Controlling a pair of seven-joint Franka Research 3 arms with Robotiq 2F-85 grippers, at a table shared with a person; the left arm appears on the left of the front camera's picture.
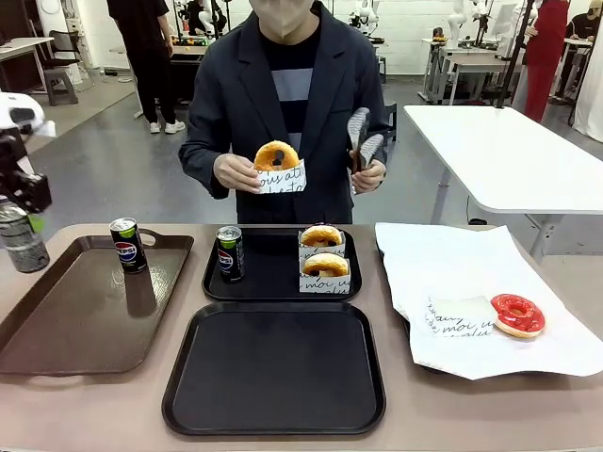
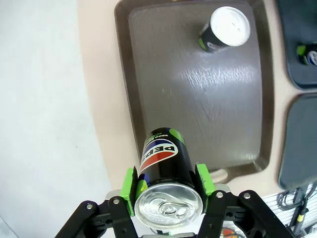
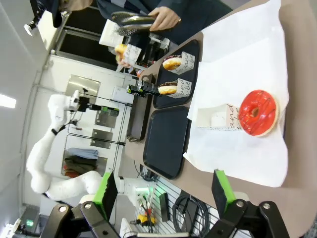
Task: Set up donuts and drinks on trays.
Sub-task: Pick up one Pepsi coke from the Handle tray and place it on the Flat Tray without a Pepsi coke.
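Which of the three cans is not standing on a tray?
The can in the left gripper; the other two stand on the brown tray and the far black tray.

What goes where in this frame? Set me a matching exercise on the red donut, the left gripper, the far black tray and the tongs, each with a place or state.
Things:
1. red donut
2. left gripper
3. far black tray
4. tongs

Places or states:
A. in the person's hand
B. shut on a Pepsi can
C. lying on the white paper sheet
D. carries a second can and two sleeved donuts

Pairs: 1-C, 2-B, 3-D, 4-A
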